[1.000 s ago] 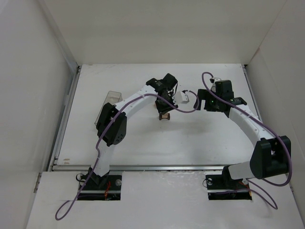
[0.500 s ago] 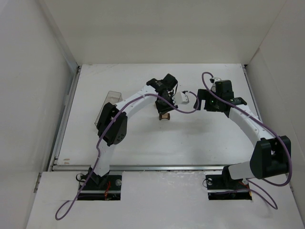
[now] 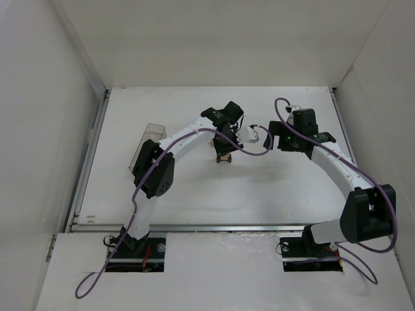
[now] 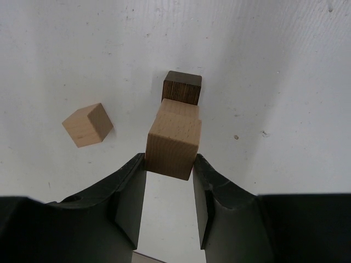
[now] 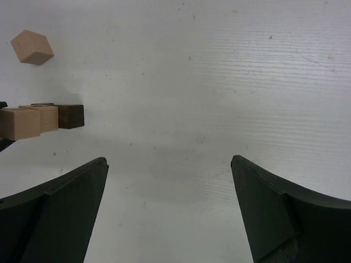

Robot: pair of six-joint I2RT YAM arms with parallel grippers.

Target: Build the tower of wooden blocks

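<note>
Near the middle of the desk (image 3: 194, 188) stands the wood block tower (image 4: 174, 126), two tan cubes over a dark brown piece (image 4: 182, 87). The left claw (image 4: 169, 164) pinches the top cube (image 4: 173, 145). In the left wrist view, a loose tan cube (image 4: 88, 125) lies apart at the tower's nine o'clock. The right claw (image 5: 169, 160) hangs spread wide, at the tower's two o'clock in the top view.

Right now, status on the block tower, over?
Left gripper jaws shut on top cube, seated on tower, three high. Right gripper open, empty. One loose cube beside tower, nothing blocking.
</note>
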